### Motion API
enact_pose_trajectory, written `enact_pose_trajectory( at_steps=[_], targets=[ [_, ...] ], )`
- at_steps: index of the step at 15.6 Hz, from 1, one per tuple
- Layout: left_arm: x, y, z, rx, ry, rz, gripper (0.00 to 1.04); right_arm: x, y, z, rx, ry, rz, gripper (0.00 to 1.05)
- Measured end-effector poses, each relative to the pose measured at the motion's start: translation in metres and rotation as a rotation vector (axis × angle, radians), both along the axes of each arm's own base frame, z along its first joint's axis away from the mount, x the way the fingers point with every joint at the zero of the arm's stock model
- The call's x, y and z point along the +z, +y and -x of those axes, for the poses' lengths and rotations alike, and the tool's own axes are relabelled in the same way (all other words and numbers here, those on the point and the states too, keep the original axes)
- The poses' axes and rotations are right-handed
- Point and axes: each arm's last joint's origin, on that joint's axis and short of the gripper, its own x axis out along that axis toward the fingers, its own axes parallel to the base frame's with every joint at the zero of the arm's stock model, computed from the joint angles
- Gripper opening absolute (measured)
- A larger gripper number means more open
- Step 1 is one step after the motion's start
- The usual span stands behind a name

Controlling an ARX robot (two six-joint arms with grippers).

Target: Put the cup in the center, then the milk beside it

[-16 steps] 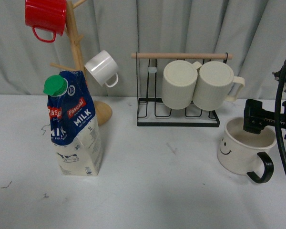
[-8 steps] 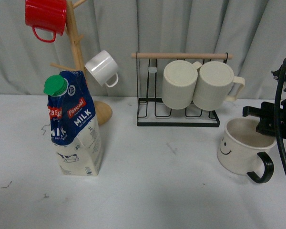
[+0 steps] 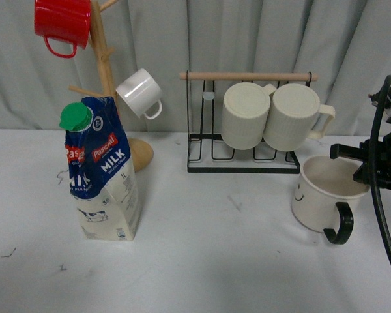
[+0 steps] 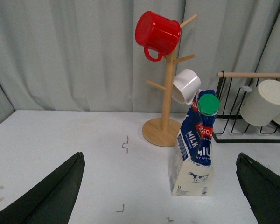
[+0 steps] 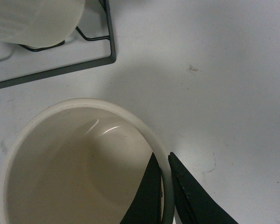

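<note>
The cup (image 3: pixel 320 195) sits at the 3 o'clock side of the table (image 3: pixel 215 267), not in the center, and its black handle points to about 5 o'clock. The right arm (image 3: pixel 376 163) reaches to it, and the right jaws are closed on the rim: in the right wrist view one finger (image 5: pixel 150 193) is inside the cup and the other outside, with the rim pinched between them. I cannot tell if the cup's bottom touches the table. The milk (image 3: pixel 103 176) stands upright at 9 o'clock, well apart from the cup. The left jaws are wide open and grip nothing. A rack (image 3: pixel 241 169) with two ribbed mugs (image 3: pixel 246 114) is at 12 o'clock, and a mug tree (image 3: pixel 104 72) is at 11 o'clock, just behind the milk
</note>
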Motion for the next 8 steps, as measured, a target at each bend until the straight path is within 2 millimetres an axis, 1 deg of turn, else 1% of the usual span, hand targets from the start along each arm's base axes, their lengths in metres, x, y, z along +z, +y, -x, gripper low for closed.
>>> enact_pose_trajectory(
  at_steps=[3,7,8],
  targets=[
    [0.0,0.0,0.0,0.0,0.0,0.0,0.98,0.006,0.004,0.003,0.016,-0.011,-0.003,0.03],
    [0.0,0.0,0.0,0.0,0.0,0.0,0.98,0.022,0.013,0.006,0.05,-0.044,-0.011,0.03],
    [0.0,0.0,0.0,0.0,0.0,0.0,0.98,0.035,0.021,0.009,0.075,-0.076,-0.017,0.03]
  ],
)
